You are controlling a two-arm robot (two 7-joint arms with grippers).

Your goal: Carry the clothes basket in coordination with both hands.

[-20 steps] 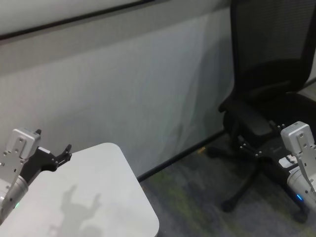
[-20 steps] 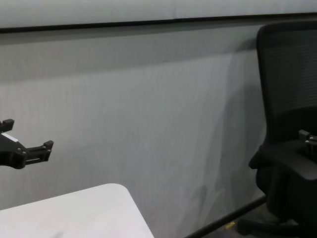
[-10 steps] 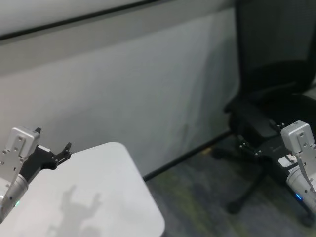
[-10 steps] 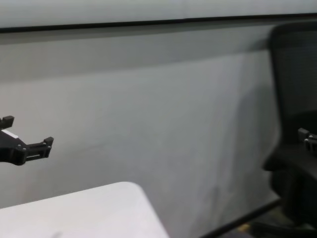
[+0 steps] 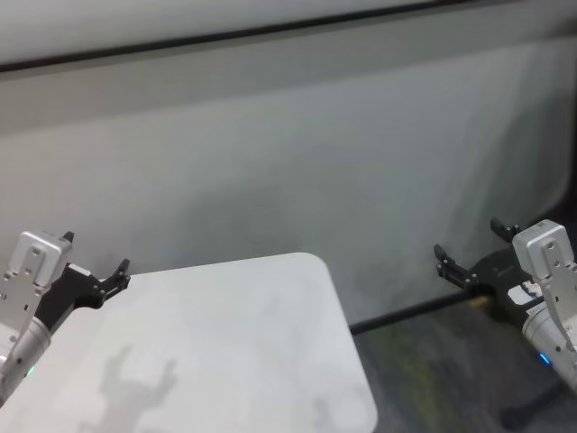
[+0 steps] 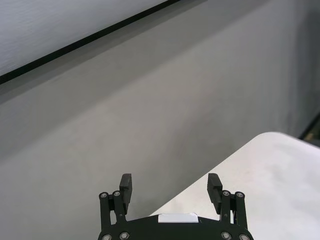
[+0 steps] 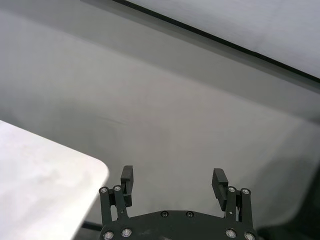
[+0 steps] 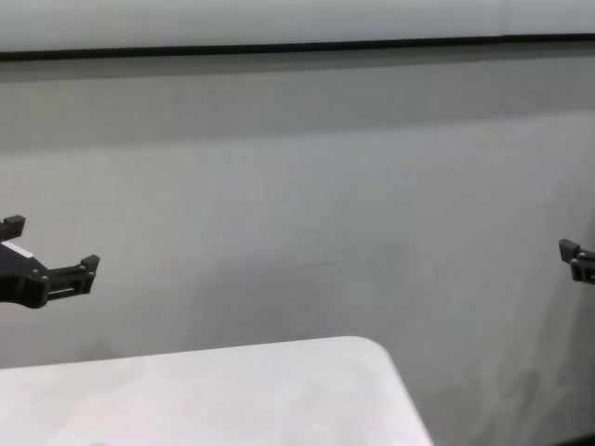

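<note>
The clothes basket is out of view in every frame. My left gripper [image 5: 95, 253] is open and empty, held in the air over the far left edge of a white table [image 5: 225, 343]. It also shows in the left wrist view [image 6: 170, 182] and the chest view [image 8: 51, 243]. My right gripper [image 5: 467, 239] is open and empty, held in the air to the right of the table, over the floor. It also shows in the right wrist view [image 7: 173, 175]. Only one of its fingertips [image 8: 567, 249] shows in the chest view.
A grey partition wall [image 5: 270, 135] with a black stripe near its top stands close behind the table. The table's rounded corner [image 5: 315, 266] lies between the two grippers. Dark carpet floor [image 5: 433, 370] shows at the lower right.
The scene has slid to the right: the black office chair has mostly left the view and more of the white table shows. Both grippers keep their pose and stay open.
</note>
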